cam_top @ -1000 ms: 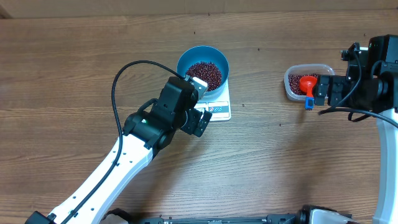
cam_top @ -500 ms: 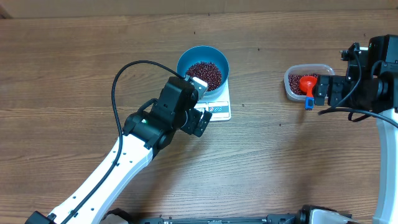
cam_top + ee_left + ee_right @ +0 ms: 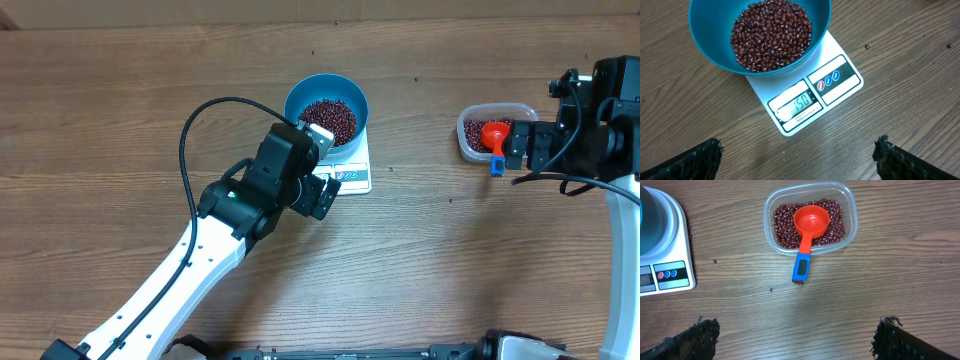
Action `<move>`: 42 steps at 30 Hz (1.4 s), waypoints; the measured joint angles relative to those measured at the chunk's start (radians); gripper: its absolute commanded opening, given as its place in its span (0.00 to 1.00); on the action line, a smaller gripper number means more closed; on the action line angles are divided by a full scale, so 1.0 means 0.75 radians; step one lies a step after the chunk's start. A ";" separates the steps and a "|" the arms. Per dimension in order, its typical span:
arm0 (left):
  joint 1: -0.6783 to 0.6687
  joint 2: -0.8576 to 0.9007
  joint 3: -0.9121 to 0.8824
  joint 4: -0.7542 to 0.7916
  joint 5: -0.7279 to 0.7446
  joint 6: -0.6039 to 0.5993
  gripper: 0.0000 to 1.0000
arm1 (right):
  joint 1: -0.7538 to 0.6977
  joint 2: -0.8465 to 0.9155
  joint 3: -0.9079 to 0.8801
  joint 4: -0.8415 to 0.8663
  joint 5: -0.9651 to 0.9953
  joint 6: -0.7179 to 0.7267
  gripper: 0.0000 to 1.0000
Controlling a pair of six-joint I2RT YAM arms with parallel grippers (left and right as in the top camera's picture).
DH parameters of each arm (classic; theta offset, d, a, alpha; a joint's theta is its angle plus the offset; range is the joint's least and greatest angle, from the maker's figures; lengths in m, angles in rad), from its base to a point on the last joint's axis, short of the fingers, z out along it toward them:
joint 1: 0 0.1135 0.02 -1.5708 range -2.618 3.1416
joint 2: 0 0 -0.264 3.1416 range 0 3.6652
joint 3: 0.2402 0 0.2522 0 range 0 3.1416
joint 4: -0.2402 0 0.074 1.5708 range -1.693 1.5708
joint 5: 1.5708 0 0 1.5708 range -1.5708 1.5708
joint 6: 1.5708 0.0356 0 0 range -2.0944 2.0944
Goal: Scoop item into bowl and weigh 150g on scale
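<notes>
The left gripper [image 3: 799,162], jaws spread wide and empty, hovers at the bottom of its wrist view just below the scale [image 3: 840,82], whose display appears to read 150; the right gripper [image 3: 796,340], equally wide and holding nothing, hangs apart from the clear tub [image 3: 852,217] at upper centre, where the red scoop [image 3: 810,222] lies. Weighing looks complete, so I judge the next move calls for no more scooping, only pulling clear without nudging the bowl [image 3: 705,47]. That bright blue bowl sits on the scale at upper left, holding the beans [image 3: 771,32], a loose glossy maroon heap.
</notes>
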 measured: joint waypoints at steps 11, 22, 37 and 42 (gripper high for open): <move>0.000 0.000 0.000 0.000 0.000 0.000 1.00 | 0.000 0.000 0.000 0.001 -0.001 0.000 1.00; 0.000 0.000 0.000 0.000 0.000 0.000 1.00 | 0.000 0.000 0.000 0.000 -0.001 0.000 1.00; 0.000 0.000 0.000 -0.089 0.000 -0.013 1.00 | 0.000 0.000 0.000 0.000 -0.001 -0.001 1.00; 0.000 0.003 0.000 -0.079 -0.002 -0.186 1.00 | 0.000 -0.001 0.000 0.001 0.000 -0.001 1.00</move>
